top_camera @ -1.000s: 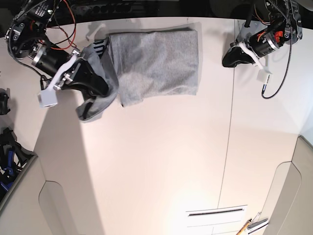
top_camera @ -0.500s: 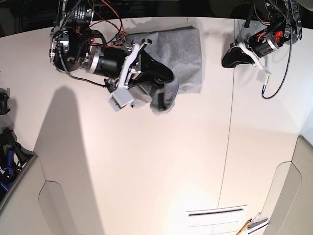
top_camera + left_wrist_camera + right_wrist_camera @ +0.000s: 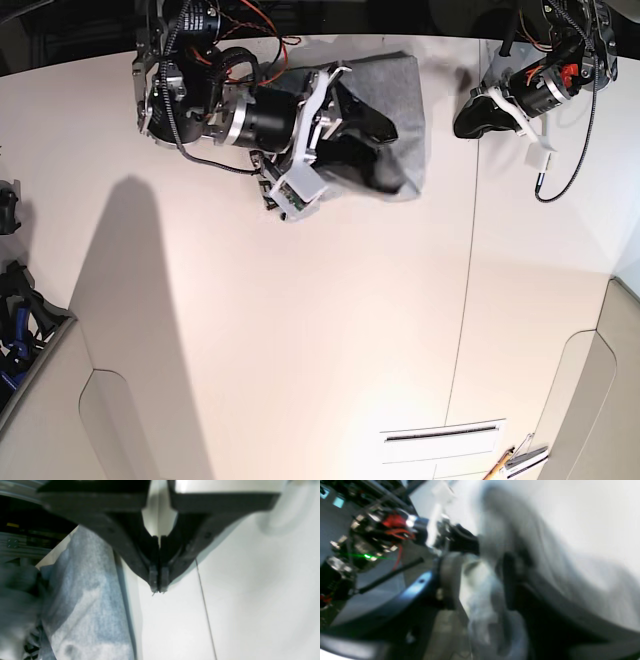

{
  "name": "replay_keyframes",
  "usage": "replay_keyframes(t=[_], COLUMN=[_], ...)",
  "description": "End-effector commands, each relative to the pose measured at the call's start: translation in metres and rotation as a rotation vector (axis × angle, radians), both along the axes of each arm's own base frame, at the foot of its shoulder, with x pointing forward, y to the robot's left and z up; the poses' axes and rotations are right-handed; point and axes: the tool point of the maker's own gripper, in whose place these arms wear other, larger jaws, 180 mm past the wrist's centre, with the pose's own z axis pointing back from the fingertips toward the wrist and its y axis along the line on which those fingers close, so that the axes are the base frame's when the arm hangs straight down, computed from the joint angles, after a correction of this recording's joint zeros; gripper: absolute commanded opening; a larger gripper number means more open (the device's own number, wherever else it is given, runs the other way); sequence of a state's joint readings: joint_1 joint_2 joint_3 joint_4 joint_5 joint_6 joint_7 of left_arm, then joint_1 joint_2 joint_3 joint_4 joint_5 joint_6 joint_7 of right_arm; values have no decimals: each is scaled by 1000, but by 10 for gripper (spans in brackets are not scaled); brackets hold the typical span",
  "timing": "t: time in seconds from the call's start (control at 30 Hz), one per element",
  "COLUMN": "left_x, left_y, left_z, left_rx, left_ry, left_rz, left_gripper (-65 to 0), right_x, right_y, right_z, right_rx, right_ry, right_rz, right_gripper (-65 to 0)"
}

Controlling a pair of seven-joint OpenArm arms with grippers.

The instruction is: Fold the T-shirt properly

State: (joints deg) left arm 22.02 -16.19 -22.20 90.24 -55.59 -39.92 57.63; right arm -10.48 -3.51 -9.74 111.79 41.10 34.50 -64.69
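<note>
While the left hand (image 3: 478,112) is kept closed and empty just off its far edge, the heather-grey cotton T-shirt (image 3: 400,100) is being released by the right hand (image 3: 385,160) over its near edge on the pale desk (image 3: 300,330).

In the base view the right arm lies over the shirt (image 3: 405,95), hiding its left and middle; only a grey strip along the right edge and far edge shows. The right tool (image 3: 385,150) is a dark shape on the cloth (its tips cannot be made out). The right wrist view is smeared by blur, so its grip stays unclear. In the left wrist view the shirt (image 3: 85,605) runs off the bottom edge, out of focus.
</note>
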Motion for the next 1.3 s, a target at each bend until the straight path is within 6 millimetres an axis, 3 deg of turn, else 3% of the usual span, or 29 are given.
replay_keyframes(t=[0.0,0.2,0.43,0.57,0.67,0.77,0.9,1.03,1.13,1.27], left_x=[1,1,2,5,14,24,32,38,39,39], left_y=[4,4,3,1,3,18,38,45,49,46], left_z=[2,3,4,8,16,30,67,110,123,121], left_rx=[15,15,6,-25,-43,-19,-18,-56,-44,-55], left_ry=[-3,-4,-9,-25,-62,-114,-202,-307,-345,-340], left_rz=[-9,-9,-5,6,30,65,107,119,126,128], left_gripper=[-650,-650,-650,-650,-650,-650,-650,-650,-650,-650], right_x=[2,-15,12,28,36,47,71,93,88,68], right_y=[9,39,36,26,17,4,-25,-57,-68,-71], right_z=[19,43,38,27,18,12,8,10,6,5], right_rx=[69,158,11,-110,-186,-235,-279,-283,-273,-235], right_ry=[-39,-78,-195,-248,-257,-259,-264,-255,-203,-168], right_rz=[7,121,110,83,67,19,-107,-225,-203,-88], right_gripper=[-370,-370,-370,-390,-509,-650,-650,-650,-650,-650])
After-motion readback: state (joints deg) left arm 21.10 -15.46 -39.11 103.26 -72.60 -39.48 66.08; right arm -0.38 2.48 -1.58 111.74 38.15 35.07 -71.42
